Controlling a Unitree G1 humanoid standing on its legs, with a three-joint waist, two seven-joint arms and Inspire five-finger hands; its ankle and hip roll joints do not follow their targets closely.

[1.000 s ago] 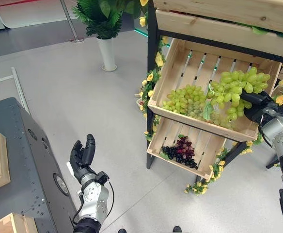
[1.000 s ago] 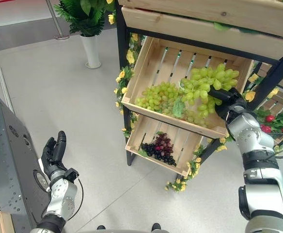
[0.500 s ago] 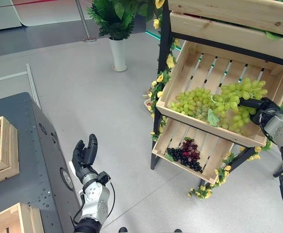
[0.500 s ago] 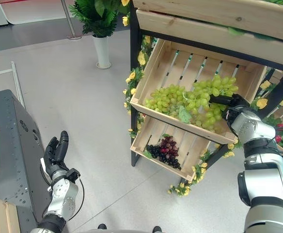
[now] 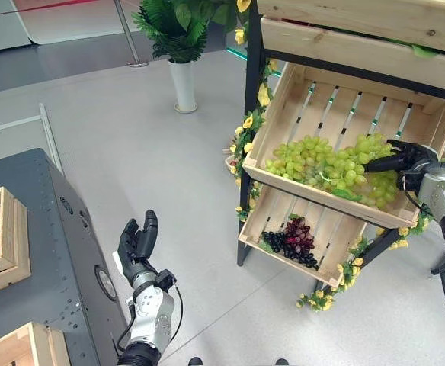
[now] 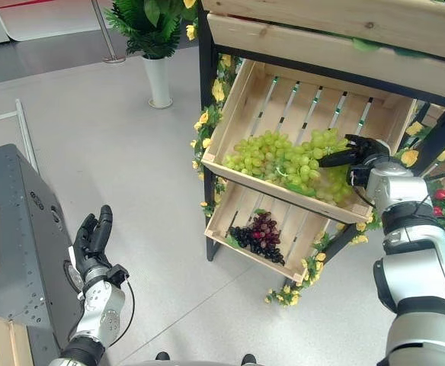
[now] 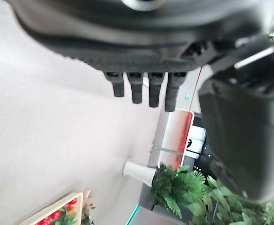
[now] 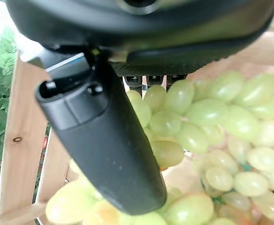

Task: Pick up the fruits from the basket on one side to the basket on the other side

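Green grapes (image 5: 325,164) are lying in the upper crate (image 5: 283,103). Right robot hand (image 6: 353,153) is seen beside them, fingers straight, nothing held. Left robot hand (image 5: 136,242) is held open, idle; transfer is judged nearly done.

Bright even light, soft shadows; wrist views blurred close-up.

Beside the green grapes (image 6: 287,158) in the upper crate (image 6: 230,130), the right robot hand (image 6: 357,150) has its fingers opening, and it grips no bunch.
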